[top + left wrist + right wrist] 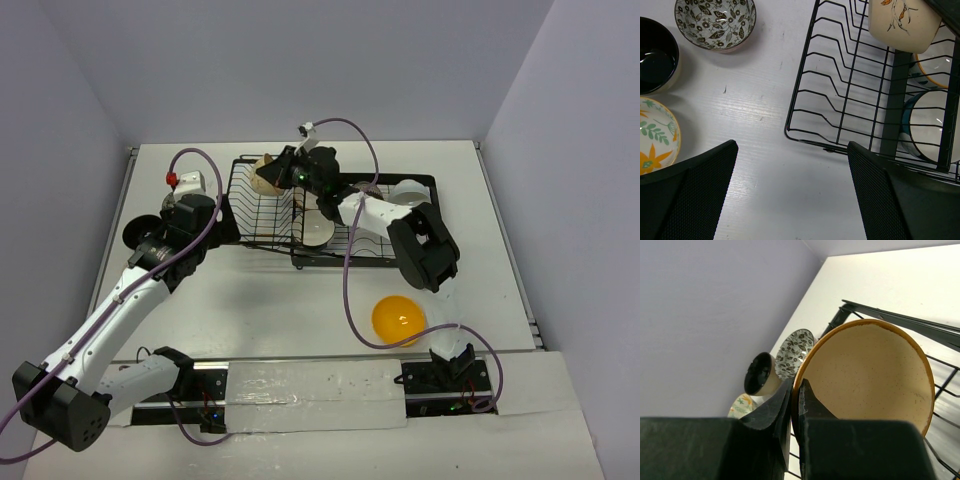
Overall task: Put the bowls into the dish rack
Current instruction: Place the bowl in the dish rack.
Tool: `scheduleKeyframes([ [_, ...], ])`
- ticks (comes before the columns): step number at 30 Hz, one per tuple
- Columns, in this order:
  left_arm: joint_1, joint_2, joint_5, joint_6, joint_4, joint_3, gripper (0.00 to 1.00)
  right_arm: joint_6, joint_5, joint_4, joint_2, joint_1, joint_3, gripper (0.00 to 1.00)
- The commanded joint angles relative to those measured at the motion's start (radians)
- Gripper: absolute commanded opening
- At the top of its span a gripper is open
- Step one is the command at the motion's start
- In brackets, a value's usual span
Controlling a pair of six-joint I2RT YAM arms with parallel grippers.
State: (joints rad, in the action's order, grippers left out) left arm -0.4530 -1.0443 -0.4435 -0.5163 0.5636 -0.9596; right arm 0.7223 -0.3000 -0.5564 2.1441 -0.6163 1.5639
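Note:
My right gripper [291,172] [796,390] is shut on the rim of a cream bowl with a brown rim [265,178] [875,375] [902,22]. It holds the bowl on edge above the slotted left part of the black wire dish rack [258,228] [840,90] [890,315]. More bowls stand in the rack: a white one [318,228], an orange-rimmed one [935,67] and a blue-rimmed one [925,130]. My left gripper [222,215] [792,147] hangs open over bare table at the rack's left corner. An orange-yellow bowl [400,320] sits on the table in front of the rack.
Left of the rack stand a grey floral bowl [715,22] [795,350], a black bowl [655,60] [760,372] and a yellow-flowered bowl [655,135] [742,405]. Walls close in the table on the left, back and right.

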Motion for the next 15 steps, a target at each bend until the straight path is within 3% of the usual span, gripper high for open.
scheduleKeyframes([
  [1,0.004,-0.005,-0.014,0.007,-0.013,-0.014,0.96,-0.046,0.016,-0.039,-0.062,0.007,0.073,0.00],
  [15,0.005,-0.006,-0.012,0.009,-0.013,-0.013,0.97,-0.078,0.024,0.021,-0.001,0.009,0.137,0.00],
])
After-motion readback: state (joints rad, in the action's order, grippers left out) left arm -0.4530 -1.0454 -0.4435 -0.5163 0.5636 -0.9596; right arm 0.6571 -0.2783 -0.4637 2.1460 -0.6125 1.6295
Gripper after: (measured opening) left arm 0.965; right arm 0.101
